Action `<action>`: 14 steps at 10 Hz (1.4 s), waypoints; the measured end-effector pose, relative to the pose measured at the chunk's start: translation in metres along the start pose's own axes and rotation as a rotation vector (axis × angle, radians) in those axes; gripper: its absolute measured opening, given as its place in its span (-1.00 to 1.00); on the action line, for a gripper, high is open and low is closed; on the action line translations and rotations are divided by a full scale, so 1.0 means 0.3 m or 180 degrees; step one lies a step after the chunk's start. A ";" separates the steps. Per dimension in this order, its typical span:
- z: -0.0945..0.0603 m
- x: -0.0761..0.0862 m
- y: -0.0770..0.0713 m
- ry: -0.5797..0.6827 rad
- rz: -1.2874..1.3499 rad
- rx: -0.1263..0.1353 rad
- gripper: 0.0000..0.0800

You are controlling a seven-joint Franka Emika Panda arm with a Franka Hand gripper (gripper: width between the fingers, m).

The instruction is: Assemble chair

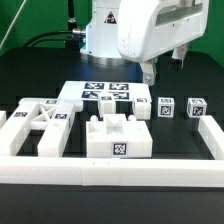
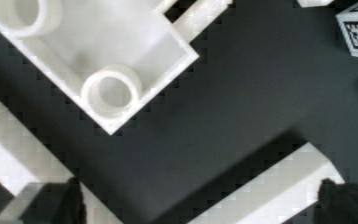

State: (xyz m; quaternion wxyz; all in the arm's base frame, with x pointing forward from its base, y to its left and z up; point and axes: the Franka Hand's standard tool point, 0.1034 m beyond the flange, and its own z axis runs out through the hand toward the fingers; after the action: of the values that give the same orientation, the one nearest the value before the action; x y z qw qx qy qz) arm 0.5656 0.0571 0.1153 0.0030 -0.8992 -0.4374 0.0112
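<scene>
The chair's white parts lie apart on the black table. A ladder-like frame piece (image 1: 40,125) lies at the exterior view's left. A blocky stepped piece (image 1: 118,135) with a tag on its front stands in the middle. Three small tagged blocks (image 1: 167,107) stand in a row at the right. My gripper (image 1: 148,72) hangs above the table in front of those blocks, touching nothing. In the wrist view a flat white piece with two round holes (image 2: 87,60) lies ahead of my gripper (image 2: 194,205). The dark fingertips (image 2: 43,205) stand wide apart with only table and a white rail between them.
The marker board (image 1: 100,93) lies flat behind the stepped piece, just left of the gripper. Low white border rails run along the front (image 1: 110,176) and the exterior view's right side (image 1: 210,135). A white band (image 2: 229,165) crosses the wrist view under the fingers. A tag (image 2: 357,30) shows at that view's edge.
</scene>
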 end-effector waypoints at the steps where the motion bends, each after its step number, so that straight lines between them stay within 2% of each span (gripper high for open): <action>1: 0.000 0.000 0.000 0.0000 0.0000 0.0000 0.62; 5: 0.006 -0.007 0.005 -0.0004 -0.0059 0.0003 0.62; 7: 0.066 -0.055 0.063 -0.0027 -0.0272 0.0021 0.62; 9: 0.133 -0.064 0.126 0.0014 -0.0511 0.0006 0.62; 10: 0.145 -0.062 0.136 0.0014 -0.0463 0.0012 0.62; 13: 0.144 -0.061 0.133 0.0014 -0.0284 0.0014 0.62; 14: 0.144 -0.059 0.131 0.0018 0.0033 0.0018 0.62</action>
State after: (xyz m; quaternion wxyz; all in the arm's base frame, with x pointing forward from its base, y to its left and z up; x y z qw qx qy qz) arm 0.5847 0.0189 0.0718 0.0068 -0.9015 -0.4327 0.0100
